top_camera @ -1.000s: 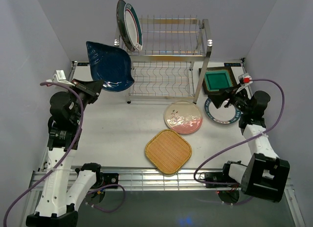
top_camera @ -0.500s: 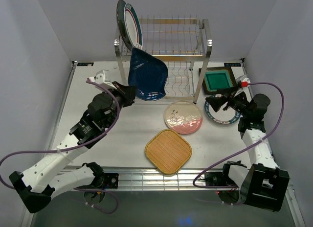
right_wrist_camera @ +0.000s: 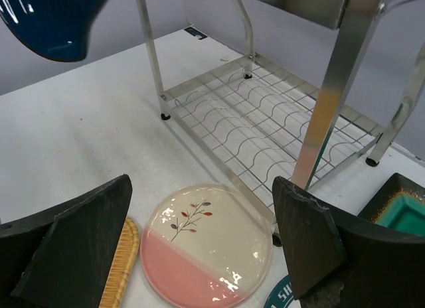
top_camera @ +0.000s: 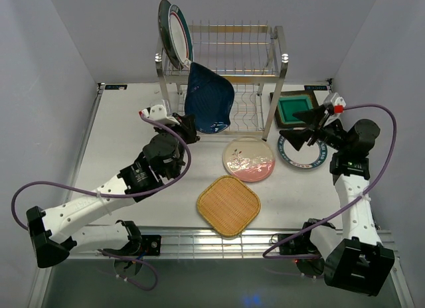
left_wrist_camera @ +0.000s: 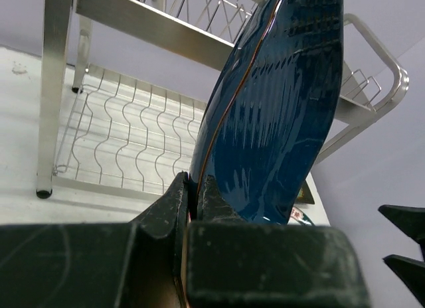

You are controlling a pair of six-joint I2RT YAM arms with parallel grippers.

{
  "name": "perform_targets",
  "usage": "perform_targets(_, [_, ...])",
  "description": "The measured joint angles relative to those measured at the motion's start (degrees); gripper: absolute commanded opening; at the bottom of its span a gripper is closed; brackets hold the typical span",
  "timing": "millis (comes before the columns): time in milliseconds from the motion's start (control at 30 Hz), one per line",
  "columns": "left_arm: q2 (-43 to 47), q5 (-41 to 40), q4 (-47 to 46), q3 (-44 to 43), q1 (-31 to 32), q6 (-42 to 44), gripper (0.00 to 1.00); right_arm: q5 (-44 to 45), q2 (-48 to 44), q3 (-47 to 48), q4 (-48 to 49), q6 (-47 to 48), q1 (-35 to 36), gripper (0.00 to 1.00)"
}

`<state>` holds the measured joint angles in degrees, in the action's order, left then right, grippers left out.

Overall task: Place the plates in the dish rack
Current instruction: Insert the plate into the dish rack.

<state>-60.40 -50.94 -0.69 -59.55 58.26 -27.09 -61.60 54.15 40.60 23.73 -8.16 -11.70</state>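
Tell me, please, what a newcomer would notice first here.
The dark blue leaf-shaped plate, held on edge in the shut left gripper, stands close before the dish rack. Two round plates stand at its top left corner. The right gripper hangs open near the green square plate.

White tabletop point(top_camera: 113, 122), pale grey enclosure walls point(top_camera: 46, 69), aluminium rail point(top_camera: 219, 245) along near edge

Seven plates: one teal plate point(top_camera: 161, 26), one blue leaf plate point(top_camera: 209, 99), one pink floral plate point(top_camera: 248, 159), one orange woven plate point(top_camera: 228, 205), one green square plate point(top_camera: 295, 110), and two white rimmed plates, one upright point(top_camera: 180, 37), one flat point(top_camera: 302, 159). One rack point(top_camera: 252, 52), two tiers. Two grippers: left gripper point(top_camera: 188, 127), right gripper point(top_camera: 300, 127).
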Motion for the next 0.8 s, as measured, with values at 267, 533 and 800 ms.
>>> perform_targets(267, [-1.75,-4.31,-9.88,2.14,1.99,6.71,0.00,-3.67,3.43,13.70,-9.18,-0.85,0.13,0.92])
perform_targets(533, [-9.01,-8.41,-31.93,4.76,6.97,22.97,0.00,-1.49,8.44,25.86,-23.45,-3.28,0.98,0.94])
perform_targets(800, [-19.45,-12.22,-60.50,5.09,11.85,51.58,0.00,-2.67,9.90,27.19,-26.60,-2.03,1.77,0.90])
